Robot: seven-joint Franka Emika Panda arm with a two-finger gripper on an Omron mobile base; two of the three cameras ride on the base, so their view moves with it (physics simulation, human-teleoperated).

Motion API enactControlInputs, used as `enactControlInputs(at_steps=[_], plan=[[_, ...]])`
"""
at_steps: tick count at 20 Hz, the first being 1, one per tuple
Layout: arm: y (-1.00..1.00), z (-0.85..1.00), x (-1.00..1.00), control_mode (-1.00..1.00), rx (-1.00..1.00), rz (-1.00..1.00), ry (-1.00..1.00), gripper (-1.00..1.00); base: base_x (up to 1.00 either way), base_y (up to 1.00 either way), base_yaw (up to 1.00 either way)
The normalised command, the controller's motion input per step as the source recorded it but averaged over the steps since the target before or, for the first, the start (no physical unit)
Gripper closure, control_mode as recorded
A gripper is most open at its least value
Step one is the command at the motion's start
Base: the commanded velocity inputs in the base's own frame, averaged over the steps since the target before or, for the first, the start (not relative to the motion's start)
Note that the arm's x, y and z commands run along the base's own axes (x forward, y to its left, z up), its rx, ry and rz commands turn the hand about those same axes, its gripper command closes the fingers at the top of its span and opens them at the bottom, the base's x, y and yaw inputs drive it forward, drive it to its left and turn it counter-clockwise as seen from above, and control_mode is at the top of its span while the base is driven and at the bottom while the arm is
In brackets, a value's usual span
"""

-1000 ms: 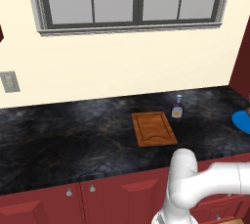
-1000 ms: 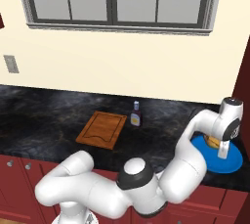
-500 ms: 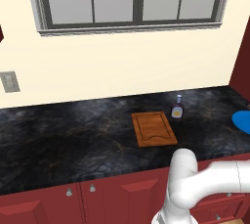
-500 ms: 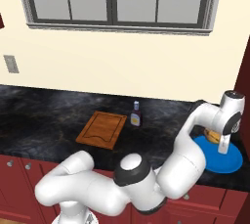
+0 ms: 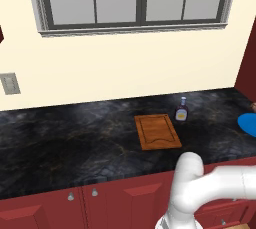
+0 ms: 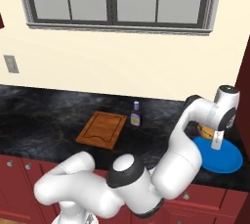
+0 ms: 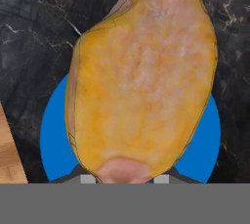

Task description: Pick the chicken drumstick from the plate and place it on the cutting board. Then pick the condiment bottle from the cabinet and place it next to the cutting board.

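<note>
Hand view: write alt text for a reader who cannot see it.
A golden-brown chicken drumstick looms close, held between the gripper fingertips at the bottom. Behind it lie a round blue plate on a dark marbled counter and a strip of light wooden surface at the left edge.

We look forward and down from behind, left and right, both sharing the cutting board [image 5: 157, 131] and black counter [image 5: 75, 133]. Our hand camera sits tight above the chicken drumstick [image 7: 141, 76], facing down.
</note>
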Motion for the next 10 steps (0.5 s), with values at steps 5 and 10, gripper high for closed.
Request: enactControlInputs(at_steps=[5,10], plan=[[0.39,0.15,-0.2,-1.0,0.0,0.01,-0.03,1.0,0.0,0.0,0.0],[0.4,0.14,-0.21,-1.0,0.0,0.0,-0.03,1.0,0.0,0.0,0.0]])
